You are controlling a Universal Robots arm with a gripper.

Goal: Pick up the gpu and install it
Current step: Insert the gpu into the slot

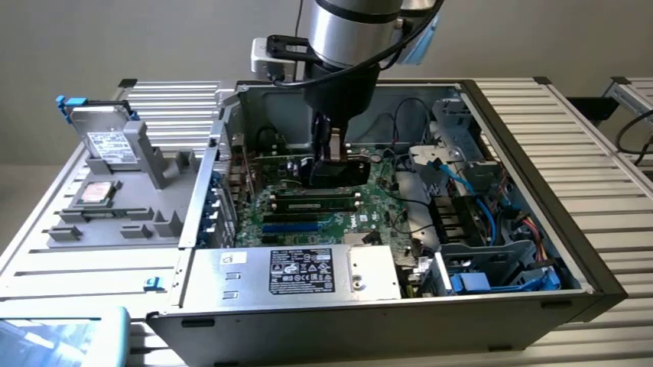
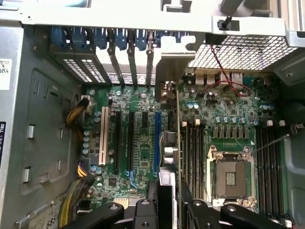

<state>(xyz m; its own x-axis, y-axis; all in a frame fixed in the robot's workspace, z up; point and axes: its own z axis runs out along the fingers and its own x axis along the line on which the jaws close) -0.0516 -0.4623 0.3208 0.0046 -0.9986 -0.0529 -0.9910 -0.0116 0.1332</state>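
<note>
My gripper [image 1: 329, 155] reaches down into the open computer case [image 1: 510, 153] and is shut on the gpu [image 1: 339, 173], whose black cooler faces the exterior camera. In the wrist view the gpu [image 2: 177, 138] is held edge-on between my fingers [image 2: 162, 200]. Its silver end bracket [image 2: 171, 67] reaches the rear slot openings of the case. The card stands upright over the green motherboard [image 2: 143, 138], just beside the blue expansion slot [image 2: 157, 138] and a black slot. Whether its edge touches a slot is hidden.
The empty CPU socket [image 2: 230, 176] and memory slots lie beside the card. A power supply [image 1: 306, 271] lies along the case's near edge in the exterior view. A drive cage with blue cables [image 1: 479, 229] stands at the exterior view's right. A grey fixture with a hard drive [image 1: 107, 141] sits outside, at the left.
</note>
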